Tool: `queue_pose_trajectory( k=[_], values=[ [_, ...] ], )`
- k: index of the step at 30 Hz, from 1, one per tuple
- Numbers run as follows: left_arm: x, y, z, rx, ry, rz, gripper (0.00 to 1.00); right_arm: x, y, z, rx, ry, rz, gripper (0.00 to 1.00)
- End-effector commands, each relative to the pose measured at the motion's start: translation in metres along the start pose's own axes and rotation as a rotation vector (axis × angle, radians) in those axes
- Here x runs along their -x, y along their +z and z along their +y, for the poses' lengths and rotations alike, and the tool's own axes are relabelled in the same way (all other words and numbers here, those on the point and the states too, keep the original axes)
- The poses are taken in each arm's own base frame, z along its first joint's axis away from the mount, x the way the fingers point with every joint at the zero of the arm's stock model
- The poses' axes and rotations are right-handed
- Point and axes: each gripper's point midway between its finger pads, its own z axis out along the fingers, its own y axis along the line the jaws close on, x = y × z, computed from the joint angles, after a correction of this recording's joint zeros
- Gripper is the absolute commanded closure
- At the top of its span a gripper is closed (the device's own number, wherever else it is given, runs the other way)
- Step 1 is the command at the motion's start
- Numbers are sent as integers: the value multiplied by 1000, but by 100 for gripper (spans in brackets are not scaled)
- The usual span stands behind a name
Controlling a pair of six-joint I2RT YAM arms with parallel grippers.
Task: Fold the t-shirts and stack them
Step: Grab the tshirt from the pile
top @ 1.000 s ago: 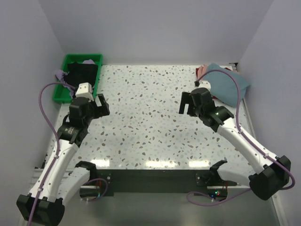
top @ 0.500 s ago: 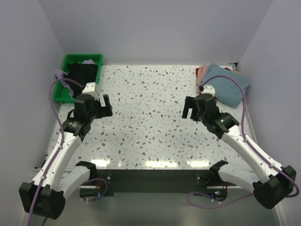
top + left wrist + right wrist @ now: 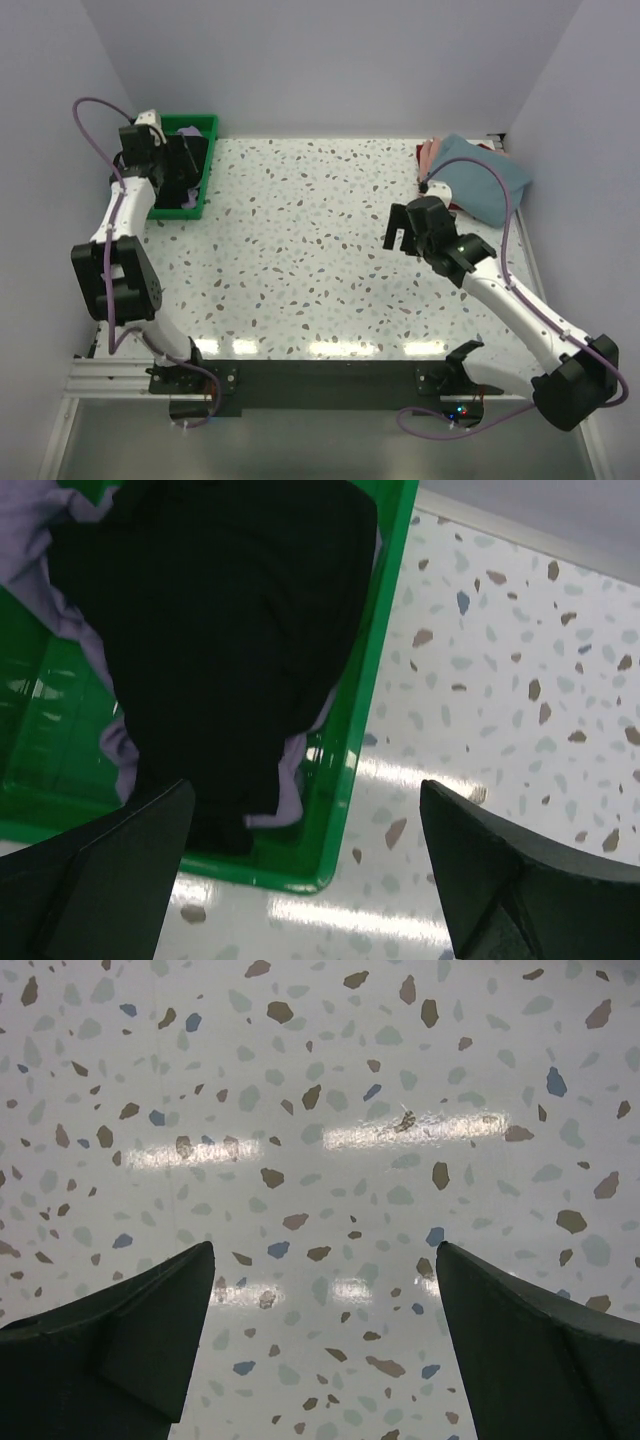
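1. From above, your left gripper (image 3: 183,160) hovers over the green tray (image 3: 165,212), placed for a pick. The teal tee (image 3: 490,180) and pink tee (image 3: 428,152) lie far right, beyond the right gripper (image 3: 400,228).
2. Left wrist: jaws wide above the black tee (image 3: 220,630), which lies on the lavender tee (image 3: 30,520) in the tray.
3. Right wrist: jaws wide, holding nothing, over the table (image 3: 320,1080), probably your folding space.
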Motion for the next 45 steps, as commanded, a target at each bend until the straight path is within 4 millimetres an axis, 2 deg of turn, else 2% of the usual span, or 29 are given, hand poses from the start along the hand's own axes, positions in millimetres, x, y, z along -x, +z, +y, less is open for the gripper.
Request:
queue_pose_trajectory(
  k=[1,2,3,4,6,7,8,9,13,14,16,17,18,19,20,21,22,25,27,28,29,30,32,34,38,40,41,43,45],
  values=[
    [42,26,2,-32,-61,-65,0,14,13,6,-30,34,-42,5],
    [42,34,5,-21,-71,-55,0,23,16,12,-22,37,-55,5],
    [31,52,12,12,-76,-16,0,26,19,16,-20,33,-53,4],
    [41,57,14,25,-77,-32,0,30,28,24,-19,26,-42,4],
    [37,79,26,82,-76,-6,0,37,39,35,-7,18,-40,4],
    [34,85,28,91,-72,5,0,30,54,39,-23,-2,-3,4],
    [33,92,37,134,-71,8,0,41,56,50,2,6,-12,4],
    [29,102,48,192,-69,20,0,42,63,53,-1,15,2,4],
    [25,122,64,258,-43,3,0,51,84,81,87,70,36,5],
    [23,130,65,260,-38,-3,0,46,93,88,109,75,60,5],
    [24,136,67,264,-23,-8,0,54,99,93,121,89,66,5],
    [13,145,70,275,-18,20,0,48,107,93,110,86,92,5],
    [20,147,71,280,-19,9,1,47,111,94,112,87,105,5],
    [18,151,71,273,-4,19,6,51,113,97,119,92,102,5],
    [10,157,71,271,-2,45,11,47,119,96,109,91,119,5],
    [17,156,70,266,-3,32,18,49,120,97,112,92,119,5],
    [19,156,69,262,-5,27,30,51,120,100,118,92,120,6],
    [33,149,66,263,-24,-14,48,51,123,100,118,86,128,6],
    [49,139,63,258,-37,-55,52,50,123,100,121,86,132,6],
    [54,135,62,256,-46,-69,58,48,123,101,126,83,134,6],
    [67,126,60,250,-53,-101,64,48,124,101,128,85,134,6],
    [71,122,57,246,-55,-113,74,48,123,101,132,87,135,6],
    [91,106,53,238,-65,-162,81,48,122,103,141,86,131,7],
    [106,93,50,233,-59,-198,86,47,121,102,145,89,127,7],
    [151,52,41,210,-41,-316,92,46,115,101,157,98,119,7],
    [165,38,36,196,-30,-356,99,44,114,98,155,103,115,7],
    [178,23,32,186,-29,-393,100,46,110,98,159,109,105,7],
    [188,8,28,175,-34,-425,100,41,108,95,156,109,111,7],
    [206,-15,18,134,-36,-480,100,38,102,92,158,111,110,8]
  ],
)
